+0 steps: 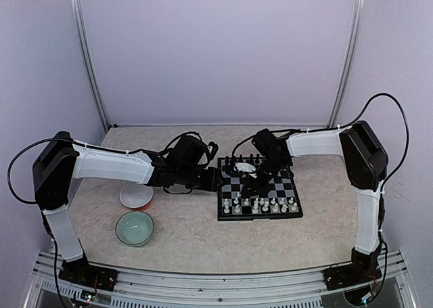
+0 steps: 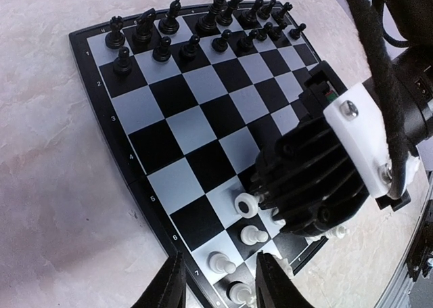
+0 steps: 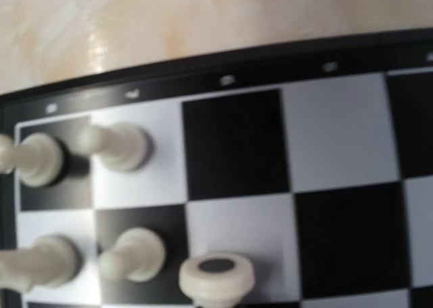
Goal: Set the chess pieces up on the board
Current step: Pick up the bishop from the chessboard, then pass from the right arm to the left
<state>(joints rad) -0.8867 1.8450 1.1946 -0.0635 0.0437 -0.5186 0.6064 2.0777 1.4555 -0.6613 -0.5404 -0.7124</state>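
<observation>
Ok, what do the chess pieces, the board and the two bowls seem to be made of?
White pieces and black pieces: likely moulded plastic, smooth with a slight sheen. Board: probably plastic, satin squares catching soft glare. White bowl and green bowl: smooth-looking; ceramic or plastic, too small to tell.

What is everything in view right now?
small black-and-white chequered chessboard: one, black-rimmed, right of centre.
tiny black plastic chess pieces: two rows, black, board's far edge.
tiny white plastic chess pieces: roughly two rows, white, near edge; one looks tipped.
round white bowl: one, white, left of board.
pale green bowl: one, green, nearer than white bowl.
beige marbled table: one, under everything.
left gripper: one, black, jaws apart, board's left side.
right gripper: one, black, over board, jaws hidden.
</observation>
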